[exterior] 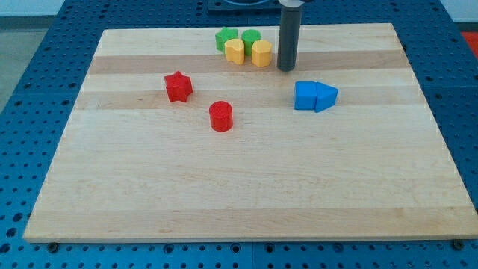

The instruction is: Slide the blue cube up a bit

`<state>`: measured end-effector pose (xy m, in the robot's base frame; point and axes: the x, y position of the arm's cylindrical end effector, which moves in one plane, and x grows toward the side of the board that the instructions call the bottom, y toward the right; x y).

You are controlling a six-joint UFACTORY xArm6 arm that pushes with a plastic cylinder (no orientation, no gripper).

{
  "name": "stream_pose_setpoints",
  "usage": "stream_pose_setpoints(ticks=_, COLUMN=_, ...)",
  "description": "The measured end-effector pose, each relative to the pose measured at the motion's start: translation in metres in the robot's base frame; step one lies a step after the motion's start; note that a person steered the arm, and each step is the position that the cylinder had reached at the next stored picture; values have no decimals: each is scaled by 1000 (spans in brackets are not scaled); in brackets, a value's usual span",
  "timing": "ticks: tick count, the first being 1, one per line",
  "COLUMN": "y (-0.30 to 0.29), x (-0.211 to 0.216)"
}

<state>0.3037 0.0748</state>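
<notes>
The blue cube (305,96) sits on the wooden board, right of centre, touching a blue wedge-shaped block (326,96) on its right side. My tip (285,69) rests on the board above and slightly left of the blue cube, with a small gap between them. The rod rises straight to the view's top edge.
Two green blocks (226,37) (251,37) and two yellow blocks (235,51) (261,53) cluster near the view's top, just left of my tip. A red star (178,87) and a red cylinder (221,116) lie left of centre. The board edge (246,240) borders a blue perforated table.
</notes>
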Motion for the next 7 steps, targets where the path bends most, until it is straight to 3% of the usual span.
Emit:
stream_pose_setpoints(ticks=3, y=13, x=-80)
stream_pose_setpoints(ticks=7, y=-20, x=-41)
